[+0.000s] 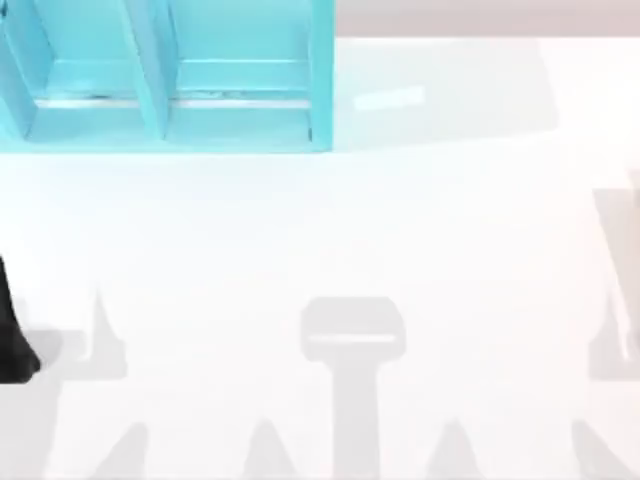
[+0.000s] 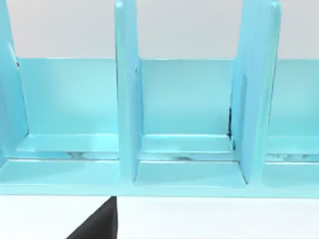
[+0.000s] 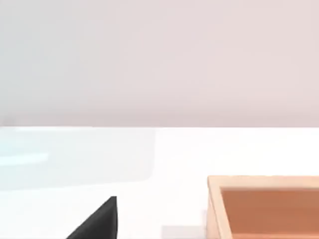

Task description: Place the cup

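Note:
The cup is out of view. A dark piece of my left arm (image 1: pixel 14 340) pokes in at the table's left edge, near the front. In the left wrist view a black corner of my left gripper (image 2: pixel 98 223) hangs over the white table, in front of the turquoise shelf (image 2: pixel 127 99). The shelf's compartments hold nothing that I can see. A black corner of my right gripper (image 3: pixel 98 223) is above the bare table in the right wrist view.
The turquoise shelf (image 1: pixel 160 80) stands at the back left, its upright dividers forming open compartments. A light wooden box (image 3: pixel 264 204) with an orange-brown inside sits on the table near my right gripper. Grey shadows of the arms lie along the table's front.

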You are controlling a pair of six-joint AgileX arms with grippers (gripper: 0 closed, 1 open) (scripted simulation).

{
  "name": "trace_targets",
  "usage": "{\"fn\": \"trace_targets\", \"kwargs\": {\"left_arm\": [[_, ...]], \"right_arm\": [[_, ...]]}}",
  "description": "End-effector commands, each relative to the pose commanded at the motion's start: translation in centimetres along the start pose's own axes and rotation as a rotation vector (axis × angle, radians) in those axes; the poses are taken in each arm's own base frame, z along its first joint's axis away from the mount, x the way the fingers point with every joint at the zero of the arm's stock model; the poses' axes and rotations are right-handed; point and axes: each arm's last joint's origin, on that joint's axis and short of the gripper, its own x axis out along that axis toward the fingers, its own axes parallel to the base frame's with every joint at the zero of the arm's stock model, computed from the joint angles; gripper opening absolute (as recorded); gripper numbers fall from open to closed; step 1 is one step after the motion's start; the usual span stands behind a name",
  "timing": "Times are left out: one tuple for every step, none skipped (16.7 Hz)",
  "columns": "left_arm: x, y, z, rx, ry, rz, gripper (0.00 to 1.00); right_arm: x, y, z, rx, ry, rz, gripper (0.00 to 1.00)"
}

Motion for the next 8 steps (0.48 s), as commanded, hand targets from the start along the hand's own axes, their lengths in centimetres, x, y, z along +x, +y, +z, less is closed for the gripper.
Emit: {"fn": "trace_targets", "kwargs": {"left_arm": [[0.0, 0.0, 0.0, 0.0, 0.0, 0.0, 1.0], [0.0, 0.0, 0.0, 0.0, 0.001, 0.0, 1.0], [0.0, 0.0, 0.2, 0.001, 0.011, 0.002, 1.0], [0.0, 0.0, 0.6, 0.002, 0.03, 0.004, 1.0], [0.0, 0.1, 1.1, 0.003, 0.06, 0.007, 1.0], [0.1, 0.1, 1.8, 0.005, 0.097, 0.01, 1.0], [0.3, 0.1, 2.7, 0.008, 0.144, 0.012, 1.0], [0.5, 0.2, 3.7, 0.01, 0.201, 0.014, 1.0]], "right_arm": [[0.0, 0.0, 0.0, 0.0, 0.0, 0.0, 1.0], [0.0, 0.0, 0.0, 0.0, 0.0, 0.0, 1.0], [0.0, 0.0, 0.0, 0.0, 0.0, 0.0, 1.0], [0.0, 0.0, 0.0, 0.0, 0.0, 0.0, 1.0], [0.0, 0.0, 0.0, 0.0, 0.0, 0.0, 1.0], [0.0, 0.0, 0.0, 0.0, 0.0, 0.0, 1.0], [0.0, 0.0, 0.0, 0.0, 0.0, 0.0, 1.0], [0.0, 0.0, 0.0, 0.0, 0.0, 0.0, 1.0]]}}
